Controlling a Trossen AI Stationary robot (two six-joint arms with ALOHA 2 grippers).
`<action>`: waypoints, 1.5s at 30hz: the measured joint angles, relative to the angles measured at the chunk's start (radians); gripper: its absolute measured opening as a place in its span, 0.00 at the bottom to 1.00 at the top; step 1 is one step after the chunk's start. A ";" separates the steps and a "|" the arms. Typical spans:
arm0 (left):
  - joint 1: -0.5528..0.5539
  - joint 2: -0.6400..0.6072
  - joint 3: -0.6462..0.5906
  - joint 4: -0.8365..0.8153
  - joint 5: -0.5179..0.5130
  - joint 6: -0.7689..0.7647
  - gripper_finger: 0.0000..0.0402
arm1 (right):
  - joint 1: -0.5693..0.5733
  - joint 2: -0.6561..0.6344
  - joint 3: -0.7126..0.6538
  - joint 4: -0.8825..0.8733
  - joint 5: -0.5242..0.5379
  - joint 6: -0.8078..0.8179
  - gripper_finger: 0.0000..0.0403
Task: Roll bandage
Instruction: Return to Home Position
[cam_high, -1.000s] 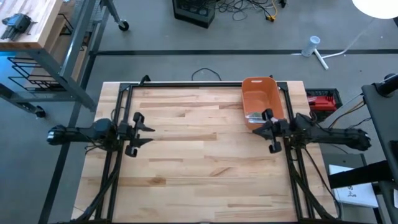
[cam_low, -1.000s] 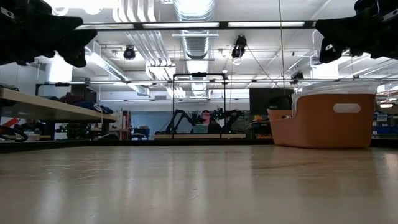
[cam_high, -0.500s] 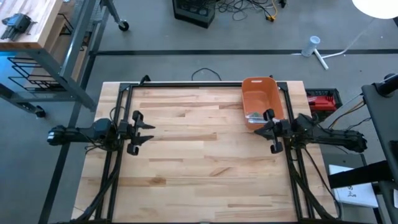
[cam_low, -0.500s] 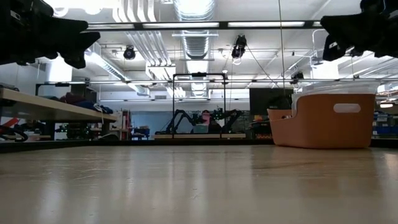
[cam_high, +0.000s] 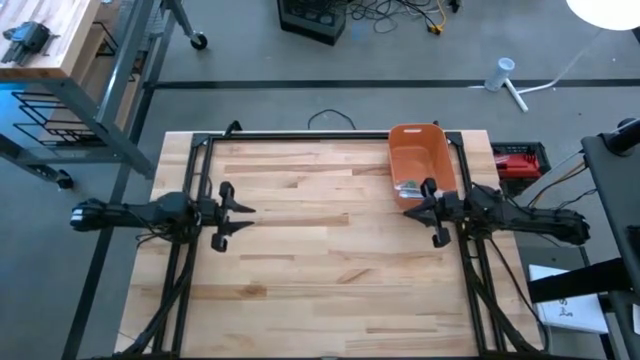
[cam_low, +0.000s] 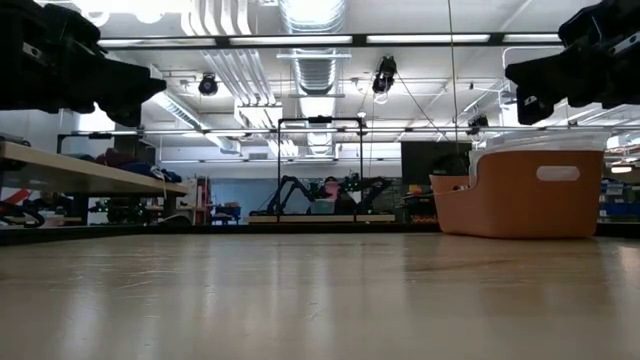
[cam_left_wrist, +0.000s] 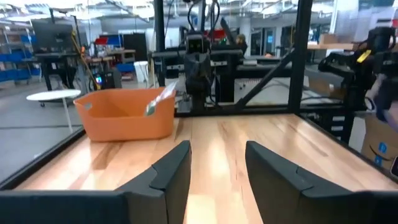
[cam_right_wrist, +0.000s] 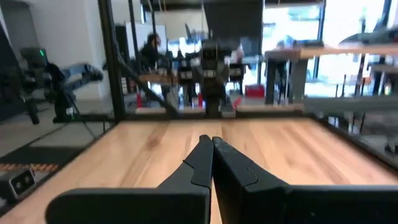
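Left tool (cam_high: 245, 214) released; right tool (cam_high: 408, 213) clenched on nothing. Both hang above the tabletop (cam_high: 320, 270). Orange bin (cam_high: 421, 150) containing zip bag (cam_high: 407, 186) stands just beside right tool.

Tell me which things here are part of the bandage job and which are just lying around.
Job: orange bin; zip bag lying inside it; left gripper, open and empty; right gripper, shut and empty.
Lying about: red case; white stand; side workbench.

Dark slim arms (cam_high: 530, 222), black tapered fingers (cam_left_wrist: 168, 174)
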 joint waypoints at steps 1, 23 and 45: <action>0.000 0.006 0.000 -0.002 0.000 0.000 0.36 | 0.000 0.009 0.000 -0.006 0.000 0.000 0.01; 0.000 0.172 0.003 0.000 0.000 0.000 0.43 | 0.000 0.028 0.000 -0.011 0.000 0.000 0.01; 0.000 0.274 0.003 0.000 0.000 0.000 0.44 | 0.000 0.028 0.000 -0.011 0.000 0.000 0.01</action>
